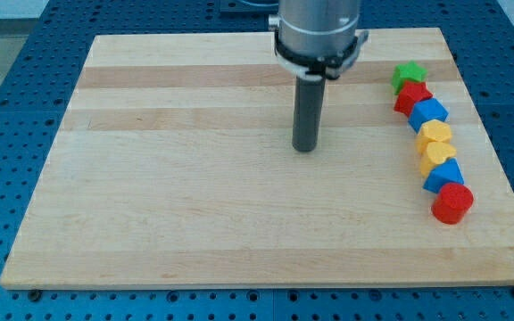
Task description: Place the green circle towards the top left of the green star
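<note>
Wooden board [194, 223]: my tip [305, 148] mid-board, green star [409, 73] well right; no claw.

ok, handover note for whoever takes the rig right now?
My tip rests on the board near its middle, well to the view's left of all blocks, touching none.
Blocks sit in a touching column along the view's right edge: green star at the top, then red block, blue block, two yellow blocks, blue block, red cylinder at the bottom.
I see no green circle in this view; it may be hidden or off the board.
Done: nothing visible. Left: find the circle, push it up-left of the star.
</note>
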